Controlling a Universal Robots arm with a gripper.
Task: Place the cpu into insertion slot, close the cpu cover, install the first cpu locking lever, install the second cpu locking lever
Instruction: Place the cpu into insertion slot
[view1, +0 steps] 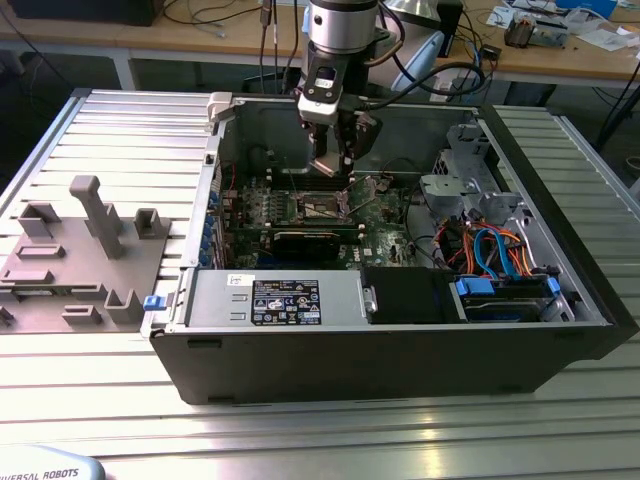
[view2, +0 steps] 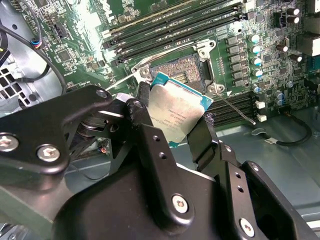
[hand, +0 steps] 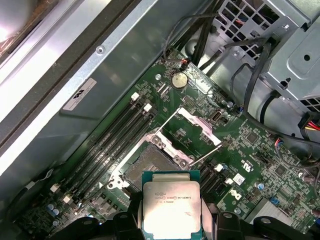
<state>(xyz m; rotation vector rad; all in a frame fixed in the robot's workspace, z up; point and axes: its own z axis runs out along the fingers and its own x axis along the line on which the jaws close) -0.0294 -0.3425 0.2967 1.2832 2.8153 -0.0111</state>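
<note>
cpu (hand: 171, 206) top dull metal; gripper (view2: 170, 114) matt blk; insertion slot (hand: 150, 167) rim shiny metal; board (hand: 250, 145) glossy

Silver cpu (hand: 171, 207) hangs tilted above the empty insertion slot (hand: 150, 167).

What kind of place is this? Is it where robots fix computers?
Probably a robotics lab or workshop: an open computer case sits on a metal table, the gripper holds the cpu over its circuit board, and cluttered workbenches stand behind.
</note>
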